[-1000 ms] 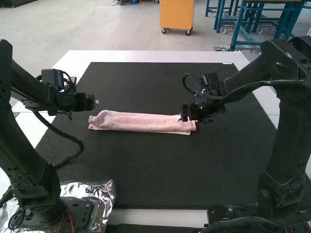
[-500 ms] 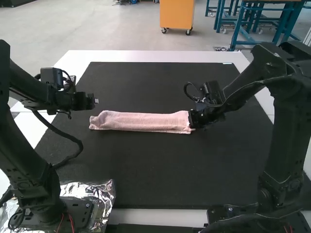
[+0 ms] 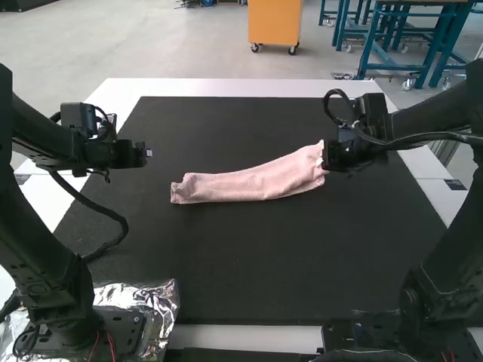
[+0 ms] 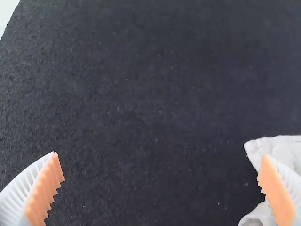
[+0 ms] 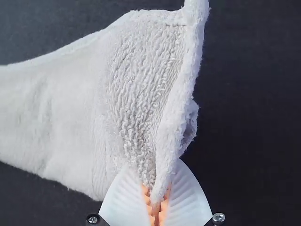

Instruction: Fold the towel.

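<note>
Your towel (image 3: 253,183) lies on the black mat (image 3: 249,256) in a long, narrow folded strip, between your two arms and slanting toward the right one. Your right gripper (image 3: 327,158) has its fingers clenched on the strip's right-hand end; in the right wrist view you can see the orange pads (image 5: 163,207) pinching a bunched edge of the cloth. Your left gripper (image 3: 149,153) is over the mat's left side, near the towel's other end, its fingers spread wide with nothing between them. Beside your left arm's base lies crumpled foil (image 3: 162,302).
</note>
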`<state>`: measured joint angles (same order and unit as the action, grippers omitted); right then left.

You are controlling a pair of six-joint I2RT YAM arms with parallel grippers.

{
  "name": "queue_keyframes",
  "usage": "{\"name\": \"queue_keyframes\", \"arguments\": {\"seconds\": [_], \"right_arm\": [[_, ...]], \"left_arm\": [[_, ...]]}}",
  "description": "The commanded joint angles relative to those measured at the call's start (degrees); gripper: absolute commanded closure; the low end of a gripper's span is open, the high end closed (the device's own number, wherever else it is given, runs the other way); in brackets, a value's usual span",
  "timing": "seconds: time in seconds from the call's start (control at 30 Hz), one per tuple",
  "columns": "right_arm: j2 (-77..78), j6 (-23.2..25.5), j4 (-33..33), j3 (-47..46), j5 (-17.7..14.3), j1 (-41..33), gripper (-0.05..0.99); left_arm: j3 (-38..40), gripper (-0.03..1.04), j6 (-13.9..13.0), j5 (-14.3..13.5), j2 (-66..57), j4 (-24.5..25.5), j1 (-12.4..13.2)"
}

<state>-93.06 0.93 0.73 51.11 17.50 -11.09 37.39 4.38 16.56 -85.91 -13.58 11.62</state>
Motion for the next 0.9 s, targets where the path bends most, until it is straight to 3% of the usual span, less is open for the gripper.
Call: {"name": "queue_keyframes", "arguments": {"seconds": [0.0,0.17,0.37,0.87], "right_arm": [[-0.1,2.8,0.0,2.2,2.5,-5.7,0.96],[-4.2,6.1,-1.9,5.2,1.2,-15.7,0.96],[-10.2,7.9,-3.1,10.9,0.1,-23.7,0.96],[-24.6,7.3,-2.8,25.8,-0.5,-31.8,0.96]], "left_arm": [[2.2,0.04,0.0,0.6,1.5,-0.8,0.6],[2.0,0.04,0.3,0.2,1.7,-1.1,1.0],[1.6,0.04,0.4,0.5,2.1,-1.3,4.0],[-3.5,0.04,-3.4,1.7,4.3,-2.5,8.8]]}}
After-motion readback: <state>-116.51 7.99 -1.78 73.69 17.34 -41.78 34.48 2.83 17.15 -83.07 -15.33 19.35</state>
